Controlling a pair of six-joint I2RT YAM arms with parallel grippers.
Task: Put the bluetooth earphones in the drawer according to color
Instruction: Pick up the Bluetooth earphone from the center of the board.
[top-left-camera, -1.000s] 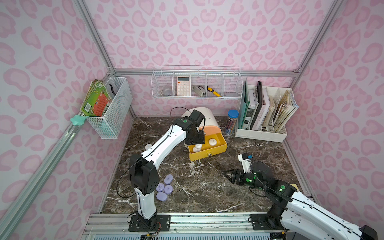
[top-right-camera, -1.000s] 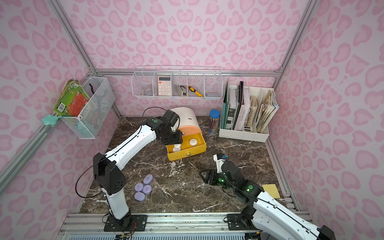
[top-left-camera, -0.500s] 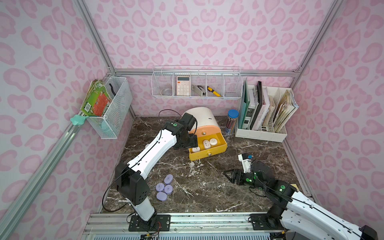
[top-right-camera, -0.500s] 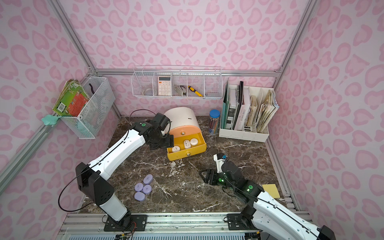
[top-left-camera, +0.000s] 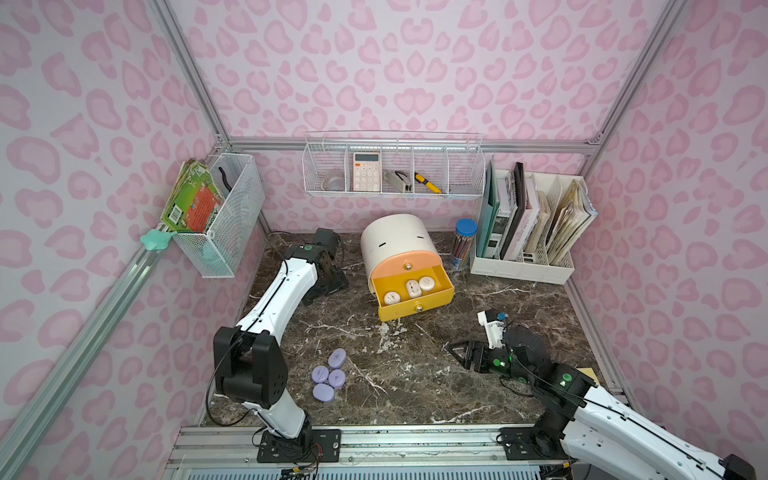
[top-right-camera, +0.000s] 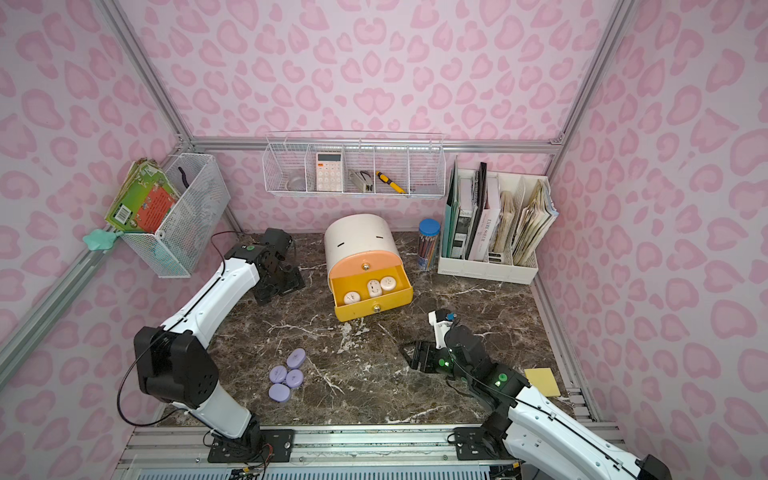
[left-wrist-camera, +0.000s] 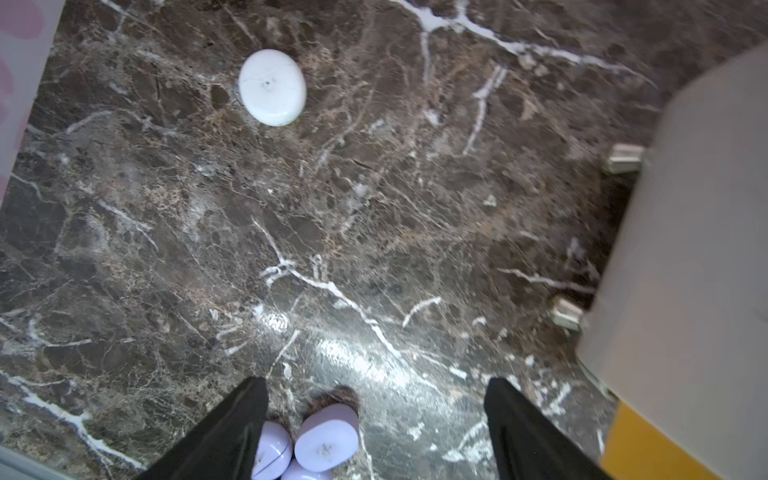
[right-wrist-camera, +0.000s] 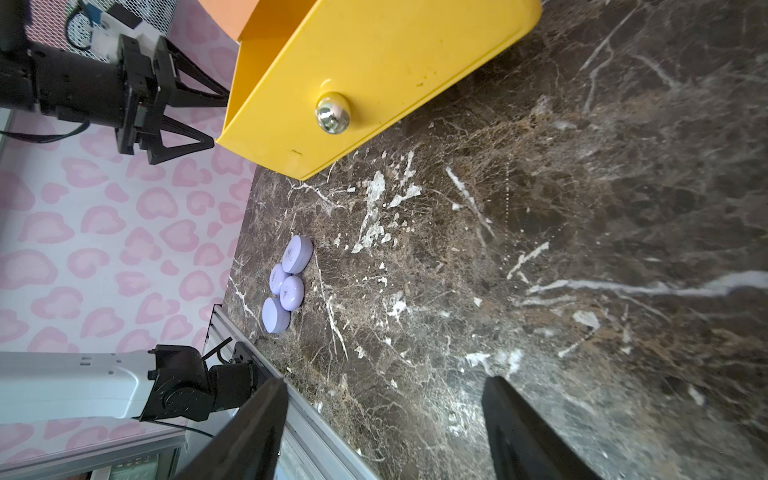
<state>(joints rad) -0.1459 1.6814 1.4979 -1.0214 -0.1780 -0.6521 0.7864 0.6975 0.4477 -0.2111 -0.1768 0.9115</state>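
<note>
**Hovering open, holding nothing**

Left pincer is hovering wide open over the veined marble tabletop, a smooth white pebble case ahead, three more sitting in the yellow drawer beside it. Right pincer is gaping too, lavender cases ahead.

No text, brand or number is legible in any view. A white book spine in the file rack carries dark capital lettering, and the green booklet in the wire basket carries a barcode label; both are too small to read. The calculator key markings are likewise unreadable.
</note>
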